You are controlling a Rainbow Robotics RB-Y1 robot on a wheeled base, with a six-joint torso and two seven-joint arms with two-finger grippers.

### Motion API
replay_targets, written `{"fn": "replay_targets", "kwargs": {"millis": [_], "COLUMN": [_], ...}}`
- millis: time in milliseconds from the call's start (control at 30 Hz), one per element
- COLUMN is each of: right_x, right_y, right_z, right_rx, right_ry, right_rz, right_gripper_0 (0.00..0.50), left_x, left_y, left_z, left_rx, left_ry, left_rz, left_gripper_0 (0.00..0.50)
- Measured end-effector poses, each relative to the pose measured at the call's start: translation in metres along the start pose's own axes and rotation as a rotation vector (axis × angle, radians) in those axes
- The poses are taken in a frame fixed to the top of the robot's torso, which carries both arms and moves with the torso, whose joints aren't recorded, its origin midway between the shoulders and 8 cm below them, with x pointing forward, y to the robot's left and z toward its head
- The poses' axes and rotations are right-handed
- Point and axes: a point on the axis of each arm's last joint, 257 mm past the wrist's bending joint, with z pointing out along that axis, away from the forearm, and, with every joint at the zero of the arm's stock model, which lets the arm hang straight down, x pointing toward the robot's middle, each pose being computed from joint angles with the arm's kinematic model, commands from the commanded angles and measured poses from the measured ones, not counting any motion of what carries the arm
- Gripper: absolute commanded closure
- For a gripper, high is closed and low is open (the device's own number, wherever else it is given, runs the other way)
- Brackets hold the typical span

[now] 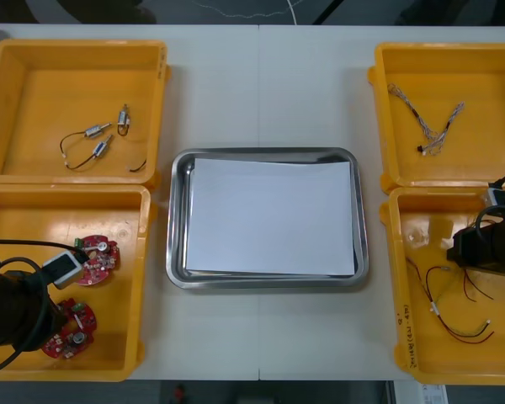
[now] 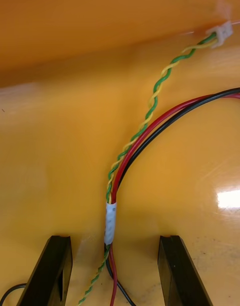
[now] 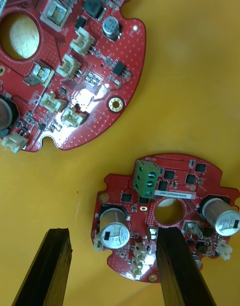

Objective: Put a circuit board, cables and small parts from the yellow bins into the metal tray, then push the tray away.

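The glossy, round red circuit board (image 3: 165, 206), studded with silver cans and a green block, lay flat on the smooth floor of the left near yellow bin (image 1: 141, 278). The left gripper (image 3: 112, 268) stood wide open and empty above it, one finger (image 3: 175, 266) overlapping its edge (a second board (image 3: 75, 61) lay beyond). The right gripper (image 2: 114, 273), likewise spread and holding nothing, straddled thin taped cables (image 2: 110, 221) in the right near bin (image 1: 397, 278). The shiny metal tray (image 1: 178, 219) sat between the bins.

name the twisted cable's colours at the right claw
Twisted cable: green and yellow, right wrist view.
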Motion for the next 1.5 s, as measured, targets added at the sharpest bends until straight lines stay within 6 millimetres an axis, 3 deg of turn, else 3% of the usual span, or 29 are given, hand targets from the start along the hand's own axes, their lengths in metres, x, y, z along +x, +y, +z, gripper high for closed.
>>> {"fn": "replay_targets", "kwargs": {"millis": [633,667,700,733,767,800,933,967,1000,1033,1267,1500], "right_x": [-0.006,-0.006,-0.006,-0.006,-0.006,-0.006,-0.006,-0.006,-0.006,-0.006,-0.005,0.002], "right_y": [0.001,0.001,0.001,0.001,0.001,0.001,0.001,0.001,0.001,0.001,0.001,-0.009], "right_z": [0.002,0.002,0.002,0.002,0.002,0.002,0.002,0.002,0.002,0.002,-0.001,-0.039], "right_rx": [0.000,0.000,0.000,0.000,0.000,0.000,0.000,0.000,0.000,0.000,0.001,0.022], "right_ry": [-0.031,-0.031,-0.031,-0.032,-0.033,-0.033,-0.033,-0.033,-0.033,-0.033,-0.028,0.010], "right_rz": [-0.006,-0.006,-0.006,-0.006,-0.006,-0.006,-0.006,-0.006,-0.006,-0.006,-0.007,0.005], "right_gripper_0": [0.000,0.071,0.224,0.302,0.438,0.500,0.500,0.500,0.500,0.500,0.500,0.500], "left_x": [-0.003,-0.002,-0.002,-0.001,-0.001,0.000,0.001,0.001,0.001,0.001,0.001,0.001], "left_y": [-0.002,-0.002,-0.001,-0.001,-0.001,-0.001,-0.001,-0.001,-0.001,-0.001,-0.002,-0.002], "left_z": [0.009,0.010,0.010,0.011,0.011,0.012,0.012,0.012,0.012,0.012,0.013,0.013], "left_rx": [0.000,-0.003,-0.006,-0.008,-0.008,-0.007,-0.006,-0.006,-0.006,-0.006,-0.005,-0.004], "left_ry": [-0.004,-0.002,0.000,0.002,0.004,0.005,0.008,0.008,0.008,0.008,0.008,0.007], "left_rz": [0.016,0.018,0.020,0.022,0.023,0.022,0.021,0.021,0.021,0.021,0.021,0.020], "left_gripper_0": [0.000,0.000,0.000,0.000,0.000,0.000,0.000,0.144,0.369,0.498,0.500,0.500]}}
